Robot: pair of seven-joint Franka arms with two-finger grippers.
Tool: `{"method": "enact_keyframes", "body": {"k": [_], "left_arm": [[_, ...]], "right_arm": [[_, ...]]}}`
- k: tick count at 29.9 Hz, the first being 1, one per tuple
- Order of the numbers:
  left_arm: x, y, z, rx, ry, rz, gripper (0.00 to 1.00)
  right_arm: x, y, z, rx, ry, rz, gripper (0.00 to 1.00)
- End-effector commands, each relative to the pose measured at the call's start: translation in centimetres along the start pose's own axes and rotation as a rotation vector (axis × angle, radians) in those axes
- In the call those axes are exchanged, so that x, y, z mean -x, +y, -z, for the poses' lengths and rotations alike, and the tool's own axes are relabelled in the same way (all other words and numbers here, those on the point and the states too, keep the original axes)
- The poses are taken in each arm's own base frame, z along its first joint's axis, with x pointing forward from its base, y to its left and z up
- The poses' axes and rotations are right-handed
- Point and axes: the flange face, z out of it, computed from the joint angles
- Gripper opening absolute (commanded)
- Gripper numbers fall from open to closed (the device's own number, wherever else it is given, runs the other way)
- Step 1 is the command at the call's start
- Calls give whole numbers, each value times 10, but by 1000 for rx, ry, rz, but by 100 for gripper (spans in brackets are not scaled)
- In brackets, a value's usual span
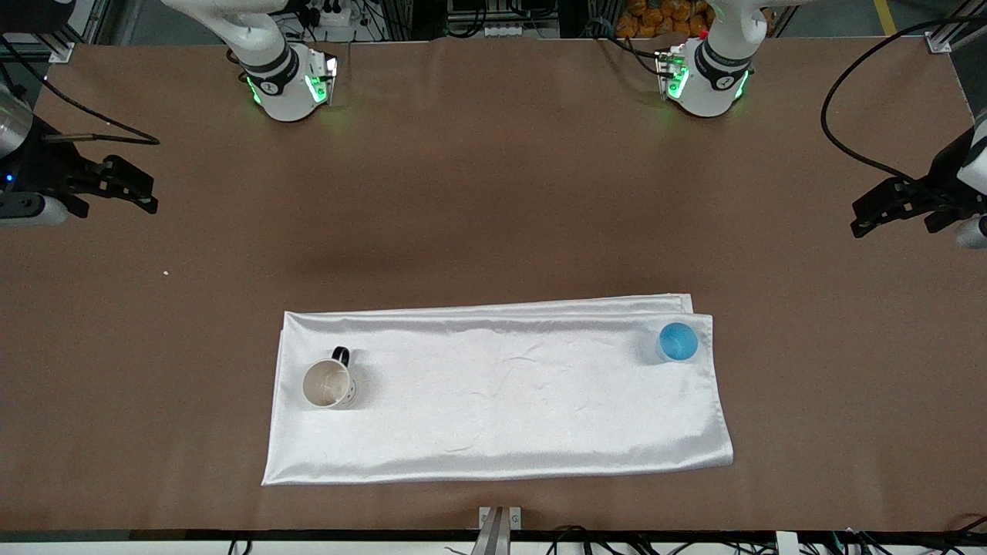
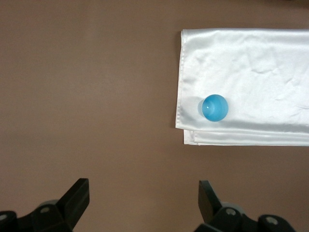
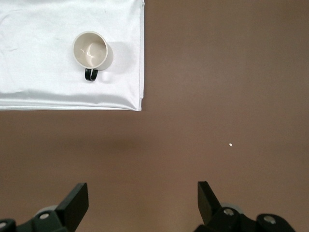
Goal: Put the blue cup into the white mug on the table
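Observation:
The blue cup [image 1: 678, 341] [image 2: 214, 107] stands on a shiny white cloth [image 1: 501, 401] at the corner toward the left arm's end. The white mug [image 1: 329, 382] [image 3: 90, 50] stands upright on the same cloth toward the right arm's end, its black handle pointing toward the robots. Both sit on the brown table [image 1: 493, 193]. My left gripper [image 1: 860, 217] [image 2: 143, 191] hangs open and holds nothing over bare table at the left arm's end, well apart from the cup. My right gripper [image 1: 150, 194] [image 3: 142, 191] hangs open and holds nothing over bare table at the right arm's end, well apart from the mug.
A tiny white speck [image 1: 166, 272] [image 3: 231, 144] lies on the brown surface near the right gripper. A metal bracket [image 1: 500, 524] sits at the table edge nearest the front camera. The two arm bases [image 1: 289, 85] [image 1: 705, 77] stand along the edge farthest from that camera.

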Motion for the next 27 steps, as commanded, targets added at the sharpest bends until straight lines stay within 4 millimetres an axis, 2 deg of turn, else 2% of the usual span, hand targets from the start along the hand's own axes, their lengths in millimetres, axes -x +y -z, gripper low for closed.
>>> {"method": "enact_keyframes", "body": {"k": [1,11,19,24,27], "left_arm": [[4,0,4,27,-7,-23,100],[3,0,2,27,-11,-24,100],[-1,5,-11,92,-39,-16,100],[-6,9,-24,90,-61,-21,100],[-9,12,-33,87,-71,-25,100]], "right_arm": [[-1,-4,4,-14,-6,-16,100],[-2,-4,2,-14,-9,-16,100],[-2,-5,-1,-15,-14,-16,100],[-8,-9,-16,-18,-35,-8,100],[-16,-11,-31,-34,-58,-4,100]]}}
